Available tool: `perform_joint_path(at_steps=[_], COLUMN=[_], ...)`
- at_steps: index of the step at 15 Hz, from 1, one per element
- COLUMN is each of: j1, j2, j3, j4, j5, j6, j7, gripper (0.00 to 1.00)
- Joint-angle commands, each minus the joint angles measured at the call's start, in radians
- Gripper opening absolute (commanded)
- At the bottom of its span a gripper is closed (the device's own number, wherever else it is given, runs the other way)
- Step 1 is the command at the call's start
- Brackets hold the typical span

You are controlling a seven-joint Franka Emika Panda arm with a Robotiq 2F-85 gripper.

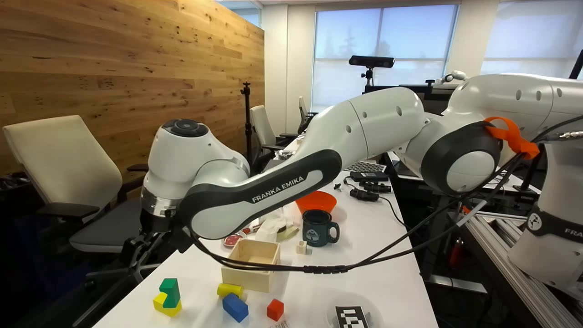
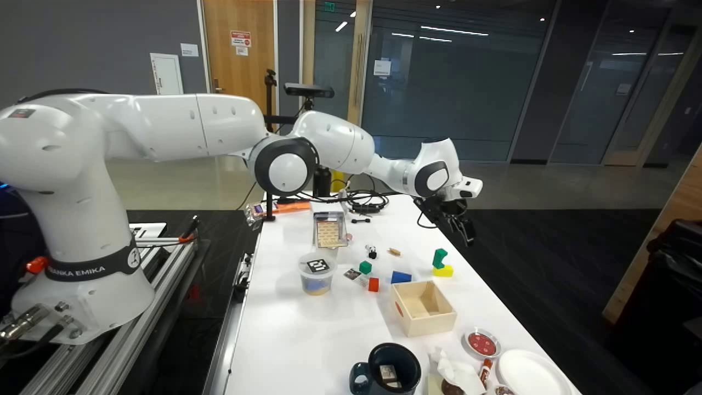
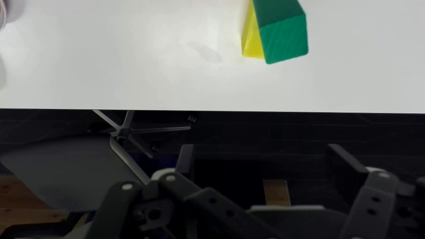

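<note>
We see the hand in mid-air, well apart from the wooden box, its fingers spread wide and gripping nothing. Nearest to it, a green block stands upright near the box; we cannot tell whether it sits on the yellow block or against it. Closer to the box we find a blue block, with a yellow cylinder between it and the box in an exterior view. We make out a red block near the box and, farther from it, a green cube and a clear lidded tub. On the box's opposite side from the blue block, the worktop carries a dark mug near the box and an orange bowl farther off.
</note>
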Motion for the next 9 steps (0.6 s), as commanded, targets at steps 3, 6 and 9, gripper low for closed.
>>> perform_joint_path(at_steps=[3, 6, 9], j1=[0.000, 0.000, -0.017], j2=[-0.001, -0.001, -0.009], j3=[-0.002, -0.002, 0.009], j4=[0.000, 0.000, 0.000], j5=[0.003, 0.003, 0.012], j6=[-0.001, -0.001, 0.063], j7=[-0.001, -0.001, -0.020], gripper=[1.00, 1.00, 1.00])
